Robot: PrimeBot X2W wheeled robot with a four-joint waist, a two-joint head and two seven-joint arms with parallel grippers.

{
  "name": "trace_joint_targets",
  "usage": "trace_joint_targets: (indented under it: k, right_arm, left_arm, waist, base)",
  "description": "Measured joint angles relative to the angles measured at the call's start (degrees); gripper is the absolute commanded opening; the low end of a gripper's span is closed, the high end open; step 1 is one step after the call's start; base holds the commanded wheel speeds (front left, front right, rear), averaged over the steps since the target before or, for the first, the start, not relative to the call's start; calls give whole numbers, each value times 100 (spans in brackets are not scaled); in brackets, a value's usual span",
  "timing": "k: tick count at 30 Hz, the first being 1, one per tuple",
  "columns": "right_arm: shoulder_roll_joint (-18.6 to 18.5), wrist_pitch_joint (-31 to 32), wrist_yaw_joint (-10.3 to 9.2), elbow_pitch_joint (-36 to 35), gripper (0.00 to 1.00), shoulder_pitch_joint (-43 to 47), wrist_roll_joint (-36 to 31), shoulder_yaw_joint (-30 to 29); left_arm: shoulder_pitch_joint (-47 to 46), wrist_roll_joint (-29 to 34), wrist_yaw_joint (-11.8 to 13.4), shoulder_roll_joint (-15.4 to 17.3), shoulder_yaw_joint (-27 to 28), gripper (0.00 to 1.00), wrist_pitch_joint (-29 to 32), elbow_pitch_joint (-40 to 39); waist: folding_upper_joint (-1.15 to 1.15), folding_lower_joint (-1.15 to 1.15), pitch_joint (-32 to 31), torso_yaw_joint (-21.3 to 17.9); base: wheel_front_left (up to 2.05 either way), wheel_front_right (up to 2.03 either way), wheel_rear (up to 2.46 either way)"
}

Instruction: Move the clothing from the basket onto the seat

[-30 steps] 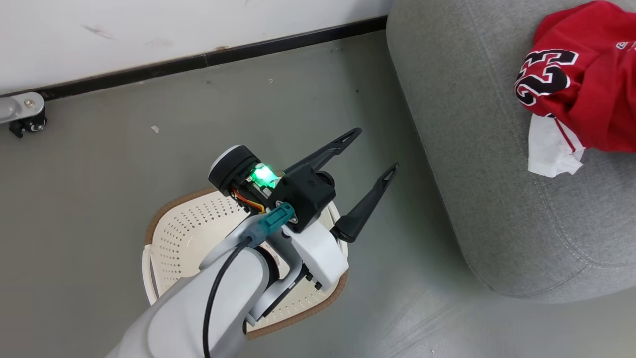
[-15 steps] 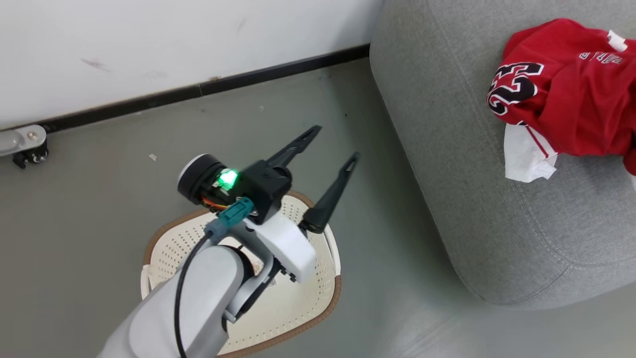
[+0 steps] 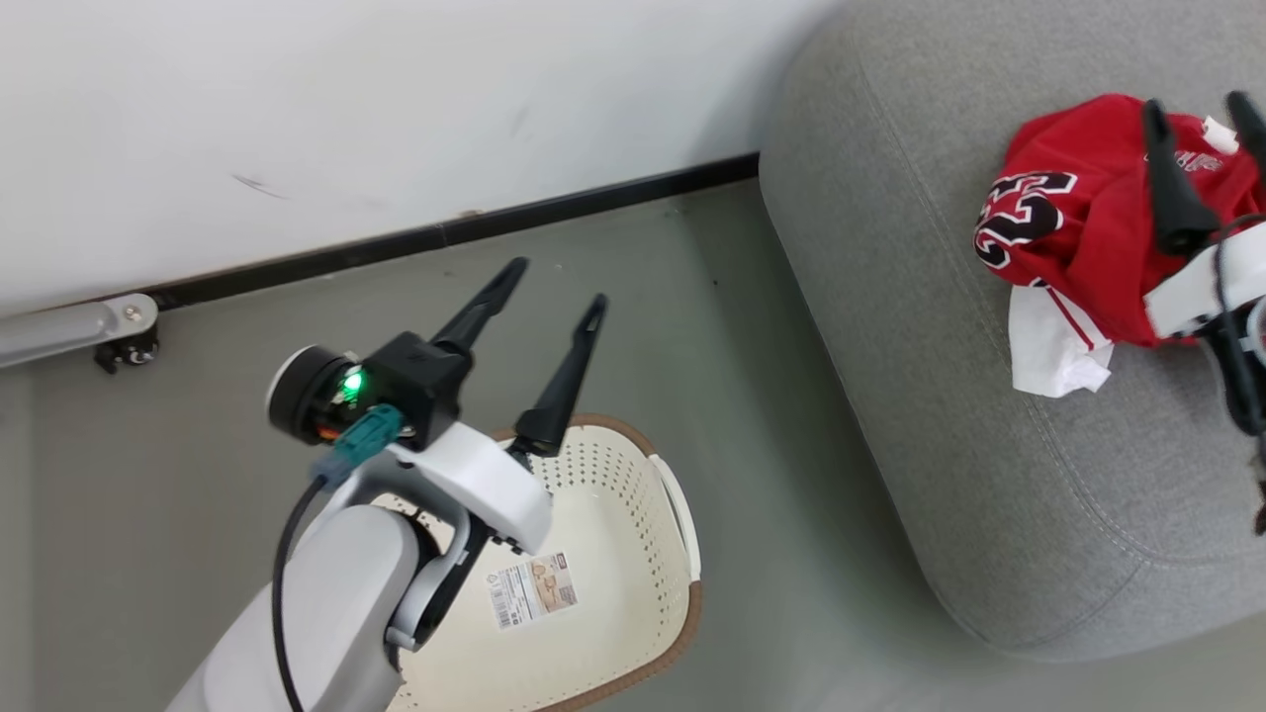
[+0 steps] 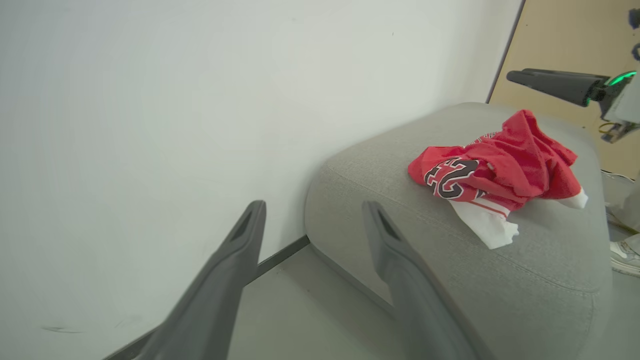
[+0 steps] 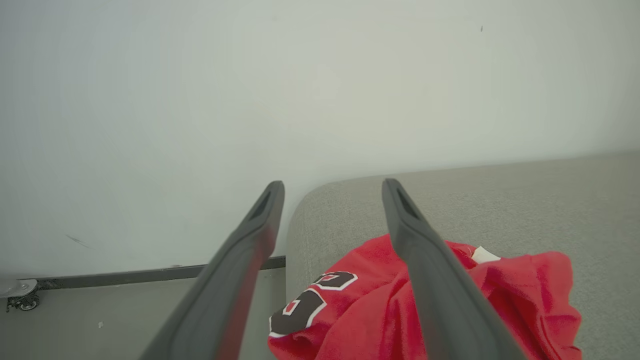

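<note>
Head view has the basket (image 3: 633, 554) (left wrist view: a shoe (image 4: 625, 255)).

White forearm (image 3: 326, 593), black cable (image 3: 282, 554) — teal plug (image 3: 361, 440); green light (image 3: 351, 384), black left hand (image 3: 559, 284), long dark fingers (image 3: 569, 371)

Below my spread left fingers (image 3: 564, 381) the basket (image 3: 643, 494) lies open on its right half; my forearm (image 3: 336, 583) covers its 9 o'clock side. The floor (image 3: 781, 445) runs free at 3 o'clock up to the sofa (image 3: 940, 415). The wall (image 3: 396, 119) blocks 12 o'clock. Beneath my spread right fingers (image 3: 1167, 188) the red basketball garment (image 3: 1088, 158) heaps on that sofa.
</note>
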Motion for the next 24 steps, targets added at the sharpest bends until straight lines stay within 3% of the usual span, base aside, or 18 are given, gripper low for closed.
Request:
trace_joint_targets:
  k: [12,24]
  right_arm:
    - [552,0,0,-322,100,432,-274,252]
    - [956,0,0,-580,100,1105,-681,111]
  left_arm:
    - [584,-286,397,162,649,100,-408,242]
    - [1301,-459,701,318,1116,100,-714,455]
  waist:
    - [0,0,-420,347]
    - [0,0,-828,696]
  base:
    - [0,0,0]
    - [0,0,0]
